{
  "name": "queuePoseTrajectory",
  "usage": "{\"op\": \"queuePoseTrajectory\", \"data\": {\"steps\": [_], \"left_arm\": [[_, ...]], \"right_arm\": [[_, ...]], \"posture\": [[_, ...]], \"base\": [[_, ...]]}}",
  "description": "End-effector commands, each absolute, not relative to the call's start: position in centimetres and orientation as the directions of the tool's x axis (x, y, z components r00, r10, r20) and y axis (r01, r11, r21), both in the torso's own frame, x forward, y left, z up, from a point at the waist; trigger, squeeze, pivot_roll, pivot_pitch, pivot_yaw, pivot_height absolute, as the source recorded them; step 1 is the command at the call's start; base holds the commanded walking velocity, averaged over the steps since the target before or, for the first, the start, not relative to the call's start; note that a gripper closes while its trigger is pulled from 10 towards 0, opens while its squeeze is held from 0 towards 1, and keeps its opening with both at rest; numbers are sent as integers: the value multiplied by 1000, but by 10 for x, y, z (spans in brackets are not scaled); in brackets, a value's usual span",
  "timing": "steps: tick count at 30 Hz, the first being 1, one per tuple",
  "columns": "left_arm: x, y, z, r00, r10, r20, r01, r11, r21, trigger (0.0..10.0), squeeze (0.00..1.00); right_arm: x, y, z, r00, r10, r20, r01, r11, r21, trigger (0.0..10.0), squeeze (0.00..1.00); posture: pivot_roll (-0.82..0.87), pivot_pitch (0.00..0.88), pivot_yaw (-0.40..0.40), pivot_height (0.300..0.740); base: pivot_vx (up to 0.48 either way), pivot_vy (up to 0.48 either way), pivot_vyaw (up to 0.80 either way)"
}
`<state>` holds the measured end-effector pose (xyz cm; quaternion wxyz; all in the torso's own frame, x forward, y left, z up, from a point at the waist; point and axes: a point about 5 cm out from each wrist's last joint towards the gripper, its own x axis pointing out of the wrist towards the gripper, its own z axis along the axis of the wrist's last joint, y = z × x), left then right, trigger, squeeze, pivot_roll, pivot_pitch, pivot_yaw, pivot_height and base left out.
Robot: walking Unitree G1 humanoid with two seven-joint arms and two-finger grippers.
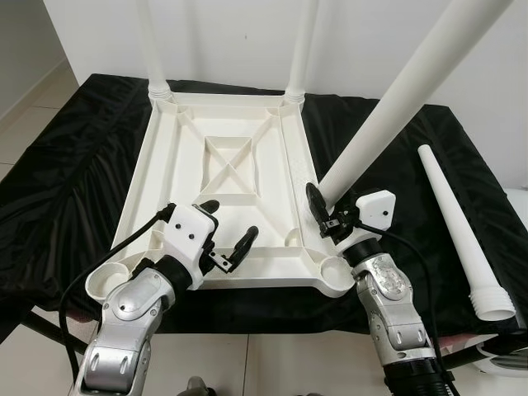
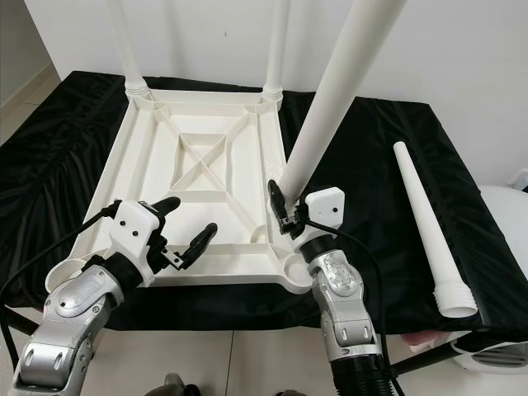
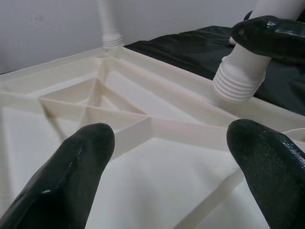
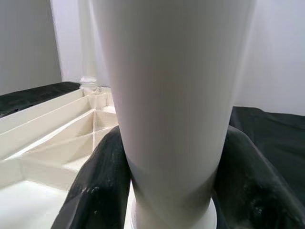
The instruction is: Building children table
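1. A white plastic tabletop (image 1: 223,206) lies upside down on black cloth, its ribbed underside up, with a crossed brace in the middle.
2. Two white legs (image 1: 301,49) stand upright in the far corner sockets.
3. A third white leg (image 1: 404,103) leans tilted over the near right corner, its ribbed end just above the socket.
4. A fourth leg (image 1: 462,231) lies loose on the right, wide end nearest.

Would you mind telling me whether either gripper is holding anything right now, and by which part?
The right gripper holds a white table leg near its lower, threaded end, just above the tabletop's near corner. The left gripper is open and holds nothing.
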<state>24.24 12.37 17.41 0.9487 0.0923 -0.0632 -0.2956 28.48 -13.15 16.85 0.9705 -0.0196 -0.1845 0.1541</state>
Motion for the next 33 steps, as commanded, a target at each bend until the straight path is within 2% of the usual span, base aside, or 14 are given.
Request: {"op": "queuePoseTrajectory", "data": {"steps": [1,7,19,22,26,30,32,33], "left_arm": [[246,131,175,881,-467,77,444,872,207,10000,0],[246,130,176,880,-469,80,445,871,209,10000,0],[245,125,181,861,-500,100,465,850,248,10000,0],[246,121,182,849,-521,94,470,823,319,10000,0],[246,117,182,836,-541,95,485,808,335,10000,0],[247,107,183,784,-616,76,569,762,309,10000,0],[244,93,180,697,-717,20,667,658,351,10000,0],[244,93,180,697,-717,20,667,658,351,10000,0]], "right_arm": [[285,-126,170,874,325,362,-308,946,-104,10000,0],[286,-127,170,873,326,362,-307,945,-112,10000,0],[286,-127,169,874,328,359,-305,945,-121,10000,0],[287,-127,170,874,327,360,-304,945,-121,10000,0],[287,-127,170,873,328,361,-304,945,-122,10000,0],[289,-128,171,871,333,361,-306,943,-131,10000,0],[292,-133,175,869,330,369,-296,944,-147,10000,0],[292,-133,175,869,330,369,-296,944,-147,10000,0]], "posture": [[33,74,-24,740],[33,73,-23,740],[33,72,-23,740],[34,75,-24,740],[34,74,-26,740],[35,78,-31,740],[36,81,-39,740],[36,81,-39,740]], "base": [[0,442,0],[0,417,0],[0,0,0],[0,0,0],[0,0,0],[0,0,0],[0,0,0],[0,0,0]]}}
